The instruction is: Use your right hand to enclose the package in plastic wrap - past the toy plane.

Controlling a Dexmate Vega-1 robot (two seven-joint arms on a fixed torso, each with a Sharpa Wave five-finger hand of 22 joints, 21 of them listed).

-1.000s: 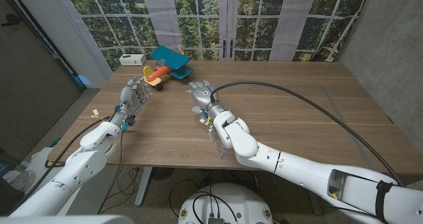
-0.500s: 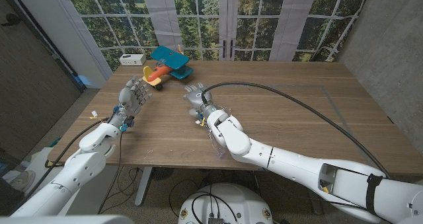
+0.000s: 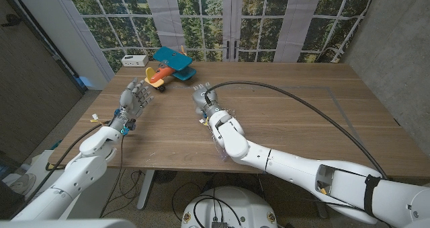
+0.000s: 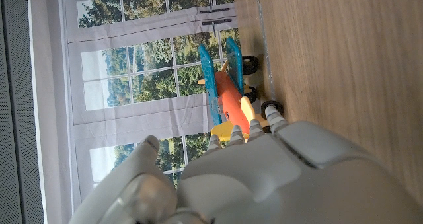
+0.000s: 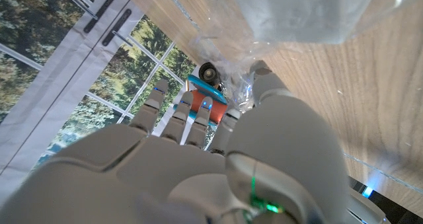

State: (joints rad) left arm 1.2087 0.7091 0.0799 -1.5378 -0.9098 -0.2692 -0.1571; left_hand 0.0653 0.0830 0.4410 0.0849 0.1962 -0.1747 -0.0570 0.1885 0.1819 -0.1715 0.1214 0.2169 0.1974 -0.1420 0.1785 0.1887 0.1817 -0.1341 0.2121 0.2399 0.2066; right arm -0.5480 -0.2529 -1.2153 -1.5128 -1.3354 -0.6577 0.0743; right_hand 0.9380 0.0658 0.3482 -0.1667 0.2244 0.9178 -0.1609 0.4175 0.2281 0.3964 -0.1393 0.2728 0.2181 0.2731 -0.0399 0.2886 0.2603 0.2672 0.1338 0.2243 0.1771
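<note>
Plastic wrap (image 5: 291, 12) apparently touches right robot hand (image 3: 203, 97), near toy plane (image 3: 170, 66).

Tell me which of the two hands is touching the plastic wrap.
The right hand, near the table's middle: crinkled clear plastic wrap lies against its fingertips. The left hand, nearer the table's left edge, holds nothing, fingers apart.

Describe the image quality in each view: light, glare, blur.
Head view: even daylight, sharp, soft shadows under the toy plane. Left wrist view: left robot hand close and soft, plane crisp. Right wrist view: plastic wrap blurs and glints above the right robot hand.
</note>
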